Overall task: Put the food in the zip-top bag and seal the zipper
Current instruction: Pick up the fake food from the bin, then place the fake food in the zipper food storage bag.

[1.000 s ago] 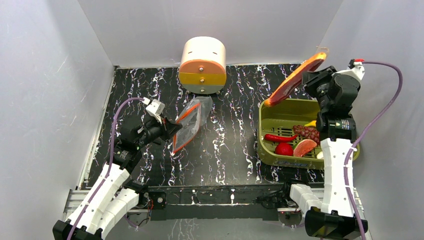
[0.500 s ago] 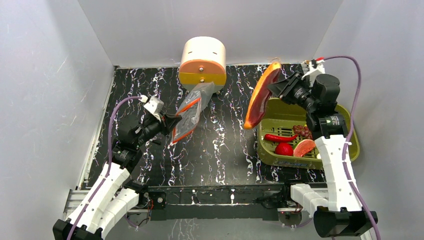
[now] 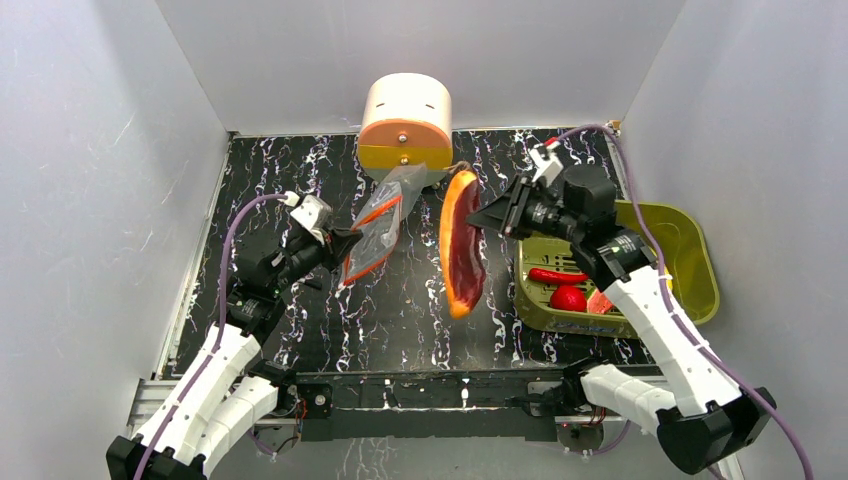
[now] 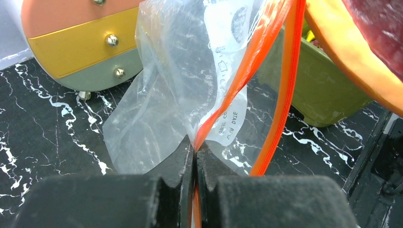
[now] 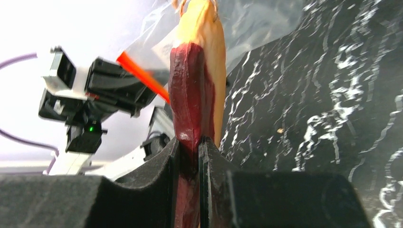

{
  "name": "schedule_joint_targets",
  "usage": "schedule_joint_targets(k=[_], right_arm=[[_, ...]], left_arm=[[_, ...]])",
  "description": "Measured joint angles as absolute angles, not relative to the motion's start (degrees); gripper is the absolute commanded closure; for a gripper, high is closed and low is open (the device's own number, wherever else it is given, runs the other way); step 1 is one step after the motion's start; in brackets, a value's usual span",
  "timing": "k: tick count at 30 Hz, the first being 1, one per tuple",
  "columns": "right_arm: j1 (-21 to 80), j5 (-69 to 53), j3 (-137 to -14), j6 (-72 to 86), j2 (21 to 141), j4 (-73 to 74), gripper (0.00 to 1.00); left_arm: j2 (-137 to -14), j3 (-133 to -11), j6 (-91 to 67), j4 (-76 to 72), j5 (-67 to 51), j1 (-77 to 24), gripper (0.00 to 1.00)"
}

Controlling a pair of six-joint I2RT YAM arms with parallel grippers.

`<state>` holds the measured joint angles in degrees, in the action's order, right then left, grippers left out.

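Observation:
My left gripper [image 3: 343,246] is shut on the orange-red zipper [image 3: 371,216] of the clear zip-top bag [image 3: 388,222] and holds it lifted, mouth agape. In the left wrist view the jaws [image 4: 195,149] pinch one zipper strip [image 4: 240,78]; the bag [image 4: 161,95] hangs beyond. My right gripper [image 3: 492,217] is shut on the orange curved slice [image 3: 462,245], dark red on its face, hanging just right of the bag. It also shows in the right wrist view [image 5: 195,85]. A red chili [image 3: 560,275], a red round fruit [image 3: 568,298] and a pinkish slice [image 3: 600,301] lie in the bin. Banana and grapes are mostly hidden.
The olive-green bin [image 3: 692,250] stands at the right, partly under my right arm. A round drawer unit [image 3: 405,128] in pink, orange and yellow stands at the back, just behind the bag. White walls close in the black marbled table [image 3: 420,310].
My right gripper has swung the orange slice from above the bin leftward and down, close beside the bag. My left gripper has raised the bag slightly and holds it still.

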<state>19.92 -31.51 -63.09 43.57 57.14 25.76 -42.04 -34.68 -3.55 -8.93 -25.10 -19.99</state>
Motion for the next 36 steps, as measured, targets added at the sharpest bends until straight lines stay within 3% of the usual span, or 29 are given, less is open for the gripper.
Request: schedule_joint_targets(k=[9, 16, 36], right_arm=[[38.30, -31.20, -59.51, 49.10, 59.33, 21.30, 1.00], [46.81, -30.20, -57.30, 53.36, 60.34, 16.43, 1.00], [49.41, -22.37, -52.49, 57.10, 66.94, 14.31, 1.00]], left_arm=[[-42.52, -34.17, -2.55, -6.26, -26.57, -19.99, 1.00], [-42.68, -30.94, -2.11, -5.15, -28.03, -19.99, 1.00], [-39.81, -30.89, -1.48, -5.10, -32.05, -19.99, 1.00]])
